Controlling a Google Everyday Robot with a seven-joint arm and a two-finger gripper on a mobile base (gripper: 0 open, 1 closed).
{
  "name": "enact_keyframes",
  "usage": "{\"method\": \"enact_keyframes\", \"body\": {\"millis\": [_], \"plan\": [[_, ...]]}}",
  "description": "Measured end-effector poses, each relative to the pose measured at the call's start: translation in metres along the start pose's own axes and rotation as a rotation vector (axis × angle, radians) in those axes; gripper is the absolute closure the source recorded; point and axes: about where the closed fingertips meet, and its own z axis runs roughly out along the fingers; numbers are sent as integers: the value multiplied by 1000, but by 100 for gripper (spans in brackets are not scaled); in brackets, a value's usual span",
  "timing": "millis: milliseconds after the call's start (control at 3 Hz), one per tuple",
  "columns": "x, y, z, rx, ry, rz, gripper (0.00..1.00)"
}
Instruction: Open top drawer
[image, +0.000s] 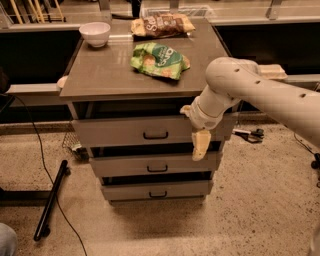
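The top drawer (115, 131) sits just under the worktop (100, 75); the tool (201, 145) hangs at its right end, off the handle (155, 135) — grip wide open. Closing there likely catches nothing — the drawer won't move.

One raised near view, angled down at drawer unit (110, 75), gripper (200, 146) centre-right

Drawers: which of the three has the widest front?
The top drawer, wider and taller than the two beneath; the claw hangs before its right end.
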Motion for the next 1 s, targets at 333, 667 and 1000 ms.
{"method": "enact_keyframes", "body": {"millis": [333, 667, 1000], "plan": [[20, -12, 12, -5, 30, 8, 0], [31, -30, 11, 21, 73, -7, 0], [43, -42, 25, 3, 106, -3, 0]]}}
